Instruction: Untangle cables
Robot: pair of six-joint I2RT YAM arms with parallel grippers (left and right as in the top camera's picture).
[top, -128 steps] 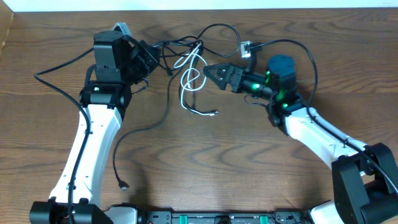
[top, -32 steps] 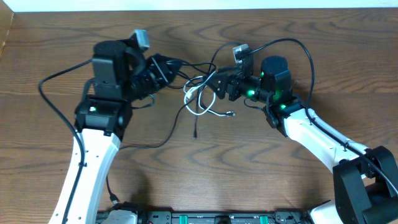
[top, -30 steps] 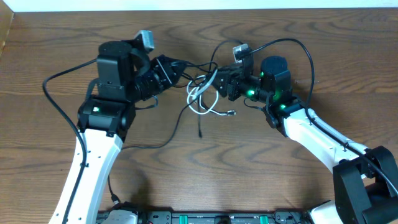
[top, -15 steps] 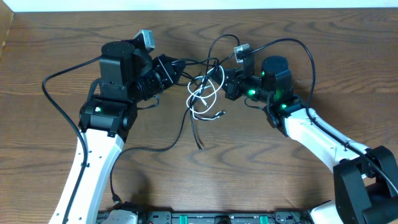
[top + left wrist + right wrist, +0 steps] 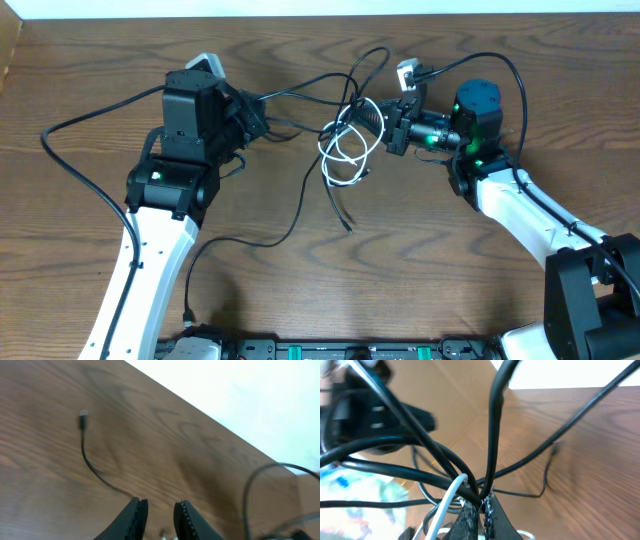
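- Overhead: the right gripper (image 5: 372, 118) is clamped shut on the knot of cables (image 5: 345, 130), which hangs in the middle of the table (image 5: 420, 280), nearer its far edge.
- The left gripper (image 5: 258, 115) sits at the bundle's left end. Whether it grips anything cannot be told from here.
- Black strands run left to right between the two grippers, and the white cable (image 5: 330, 165) loops just below the knot.
- One loose black end points toward the near edge, and another strand trails down and to the left.
- Bare wood lies open in front of the knot and between the arms.
- Left wrist: the left gripper (image 5: 160, 505) has its jaws a narrow gap apart, with only table (image 5: 50, 485) showing between them.
- A thin black cable (image 5: 90, 462) curves away from the fingers to a plug end (image 5: 83, 417). The table's edge runs diagonally beyond it.
- Right wrist: the right gripper (image 5: 481, 505) pinches several black cables (image 5: 492, 435) at its tips, and they fan upward and outward.
- The white cable (image 5: 447, 495) passes just to the left of the fingers.
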